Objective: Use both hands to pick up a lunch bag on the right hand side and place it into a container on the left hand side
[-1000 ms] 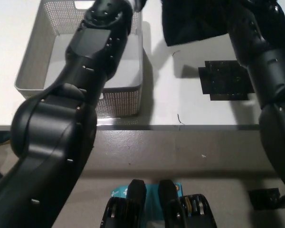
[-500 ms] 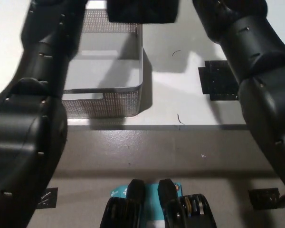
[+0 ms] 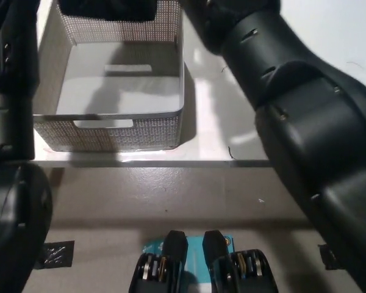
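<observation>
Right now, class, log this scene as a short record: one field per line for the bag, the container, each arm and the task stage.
bag: black lunch bag, at the top edge, above the far end of the container
container: white mesh basket on the table, nothing seen inside it
left arm: dark, along the picture's left edge; hand out of frame
right arm: black, crossing from lower right to the top; hand out of frame
stage: bag over the basket, not yet set down

Left arm (image 3: 12,152) along picture's left edge, right arm (image 3: 293,116) crossing diagonally, both hands out of frame
</observation>
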Motion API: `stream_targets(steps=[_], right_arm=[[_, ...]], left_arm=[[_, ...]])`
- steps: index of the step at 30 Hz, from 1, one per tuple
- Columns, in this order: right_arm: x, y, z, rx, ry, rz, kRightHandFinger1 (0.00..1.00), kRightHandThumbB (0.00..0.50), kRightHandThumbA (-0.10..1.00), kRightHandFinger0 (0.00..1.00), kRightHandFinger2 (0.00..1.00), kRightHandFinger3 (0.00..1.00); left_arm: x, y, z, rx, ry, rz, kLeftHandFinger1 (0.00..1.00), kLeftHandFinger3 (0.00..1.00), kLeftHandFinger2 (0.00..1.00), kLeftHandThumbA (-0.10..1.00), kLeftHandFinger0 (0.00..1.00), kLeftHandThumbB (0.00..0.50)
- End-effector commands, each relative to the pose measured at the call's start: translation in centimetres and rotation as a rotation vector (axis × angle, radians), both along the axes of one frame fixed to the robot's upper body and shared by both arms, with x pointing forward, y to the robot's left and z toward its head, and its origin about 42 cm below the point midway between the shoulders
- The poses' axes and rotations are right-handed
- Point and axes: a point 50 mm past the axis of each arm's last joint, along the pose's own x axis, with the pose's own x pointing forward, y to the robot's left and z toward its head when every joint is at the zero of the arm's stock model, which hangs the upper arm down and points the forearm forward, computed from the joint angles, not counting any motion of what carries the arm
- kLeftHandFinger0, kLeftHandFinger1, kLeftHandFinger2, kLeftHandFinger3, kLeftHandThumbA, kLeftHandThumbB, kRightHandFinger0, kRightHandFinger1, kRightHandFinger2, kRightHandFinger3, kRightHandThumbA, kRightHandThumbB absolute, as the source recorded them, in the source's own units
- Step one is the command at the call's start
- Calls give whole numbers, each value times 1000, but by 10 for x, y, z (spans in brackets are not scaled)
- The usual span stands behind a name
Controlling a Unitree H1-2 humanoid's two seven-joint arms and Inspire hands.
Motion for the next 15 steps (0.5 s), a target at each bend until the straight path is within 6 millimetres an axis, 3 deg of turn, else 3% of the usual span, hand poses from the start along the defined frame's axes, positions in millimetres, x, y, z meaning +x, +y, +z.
stream_targets(steps=[1,4,8,11,13,14,15], right_arm=[[-30,53,11,-32,-100,218,1000,47,1000,1000,1000,1000],[-25,52,-14,-44,-56,220,1000,55,1000,1000,1000,1000],[-19,46,-34,-15,17,234,1000,62,1000,1000,1000,1000],[-14,39,-42,-5,56,230,1000,72,1000,1000,1000,1000],[-11,35,-46,-15,69,208,1000,81,1000,1000,1000,1000],[-10,33,-48,-29,65,187,1000,83,1000,1000,1000,1000],[-10,32,-48,-40,61,172,1000,64,1000,1000,1000,1000]], left_arm=[[-9,-14,28,29,-52,-82,1000,1000,1000,1000,1000,192],[0,-15,0,-12,-10,-109,1000,1000,1000,1000,1000,183],[8,-17,-21,25,30,-96,1000,1000,1000,1000,1000,188],[14,-19,-28,82,74,-113,1000,1000,1000,1000,1000,219],[17,-17,-31,156,82,-123,1000,1000,1000,1000,1000,210],[17,-16,-30,203,100,-115,1000,1000,1000,1000,1000,251],[17,-16,-29,234,114,-108,1000,1000,1000,1000,1000,234]])
